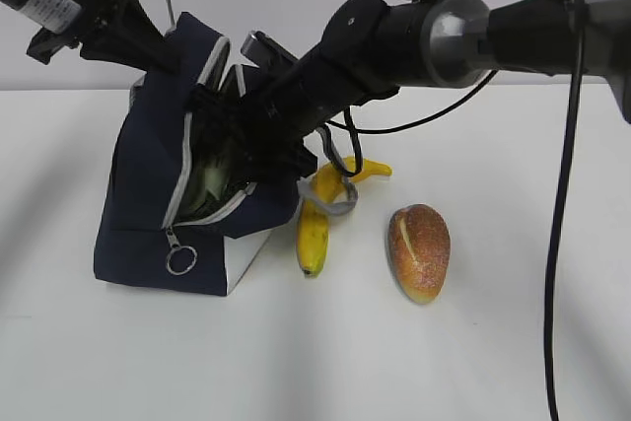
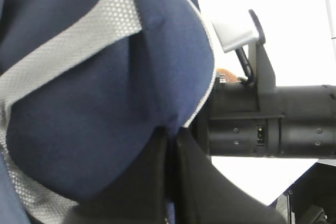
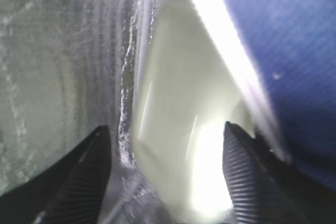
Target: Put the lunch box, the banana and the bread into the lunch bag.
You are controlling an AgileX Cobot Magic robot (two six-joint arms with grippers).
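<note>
The navy lunch bag [image 1: 148, 229] stands at the left with its zipper open. My left gripper [image 1: 168, 51] is shut on the top edge of the bag's fabric [image 2: 94, 103]; its fingers [image 2: 152, 182] pinch the cloth. My right gripper [image 3: 165, 171] is inside the bag and hidden in the exterior view. Its jaws are open, with the sage-green lid of the lunch box [image 3: 178, 129] between them against the silvery lining. The banana [image 1: 314, 229] lies on the table right of the bag. The bread [image 1: 419, 251] lies to its right.
A grey bag handle [image 1: 340, 199] drapes over the banana. The zipper's ring pull [image 1: 180, 260] hangs at the bag's front. My right arm [image 2: 273, 124] crosses the bag's mouth. The white table [image 1: 315, 362] extends in front.
</note>
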